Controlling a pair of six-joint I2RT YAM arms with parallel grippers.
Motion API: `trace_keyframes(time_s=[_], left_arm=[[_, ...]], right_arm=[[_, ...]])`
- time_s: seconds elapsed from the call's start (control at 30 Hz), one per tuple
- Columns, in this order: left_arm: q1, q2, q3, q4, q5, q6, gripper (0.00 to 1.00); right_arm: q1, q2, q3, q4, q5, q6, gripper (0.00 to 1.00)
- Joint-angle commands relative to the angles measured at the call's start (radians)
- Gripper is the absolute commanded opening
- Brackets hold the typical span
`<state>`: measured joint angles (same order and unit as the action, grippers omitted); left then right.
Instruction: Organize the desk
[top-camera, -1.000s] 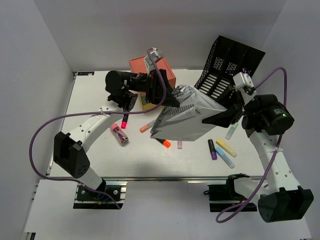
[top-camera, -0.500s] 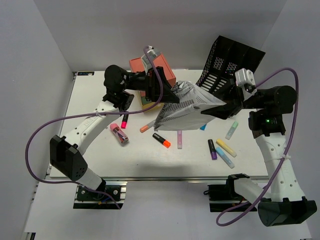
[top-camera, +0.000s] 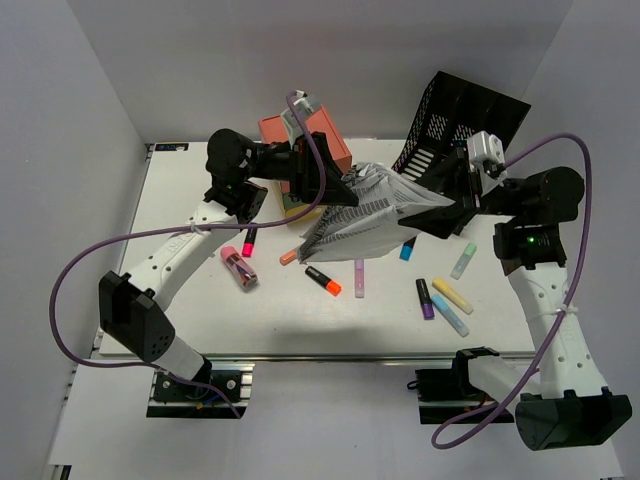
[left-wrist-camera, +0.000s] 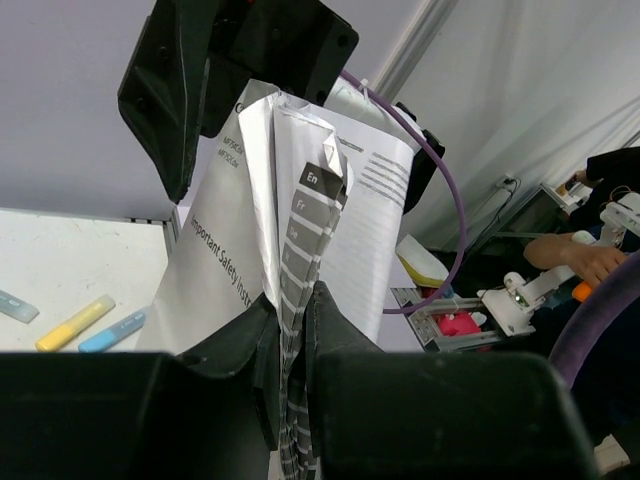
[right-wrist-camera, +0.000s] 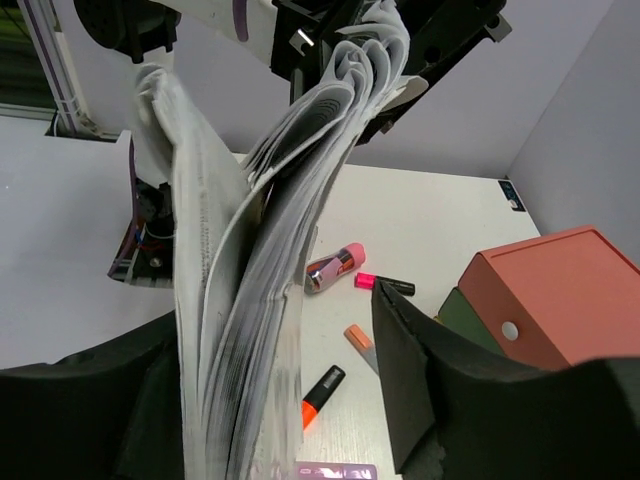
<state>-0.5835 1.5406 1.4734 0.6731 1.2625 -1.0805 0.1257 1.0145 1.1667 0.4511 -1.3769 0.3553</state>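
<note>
Many markers (top-camera: 325, 281) litter the white desk (top-camera: 180, 205); left pincer (left-wrist-camera: 293, 322) clamps the booklet (top-camera: 365, 215), right pincer (right-wrist-camera: 280, 335) gapes.

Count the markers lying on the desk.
10: thin pink and fat pink by the left arm; peach, orange-black, lilac below the papers; blue beside them; green, purple, yellow, light blue at right. Papers may hide more.

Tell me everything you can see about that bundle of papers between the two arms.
The paper bundle is a sheaf of folded white printed leaflets with black text and grey language tabs, fanned and creased. It hangs above the desk, near the black mesh tray. The left gripper pinches its folded edge; the right gripper straddles it, jaws open.
</note>
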Motion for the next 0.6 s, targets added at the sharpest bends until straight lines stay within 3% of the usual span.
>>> trace_keyframes(time_s=[0.0, 0.17, 0.27, 0.57], left_arm=[[0.007, -0.068, 0.062, 0.011, -0.034, 0.007, 0.00], [0.017, -0.057, 0.102, -0.010, -0.023, 0.011, 0.00], [0.040, -0.057, 0.122, -0.027, -0.028, 0.017, 0.00], [0.071, -0.059, 0.102, -0.023, -0.035, 0.019, 0.00]], right_arm=[[-0.001, -0.004, -0.001, 0.018, 0.018, -0.003, 0.60], [-0.005, -0.011, 0.004, -0.014, 0.032, -0.028, 0.57], [-0.012, -0.021, 0.028, -0.116, 0.067, -0.110, 0.58], [-0.021, -0.021, 0.042, -0.164, 0.065, -0.134, 0.68]])
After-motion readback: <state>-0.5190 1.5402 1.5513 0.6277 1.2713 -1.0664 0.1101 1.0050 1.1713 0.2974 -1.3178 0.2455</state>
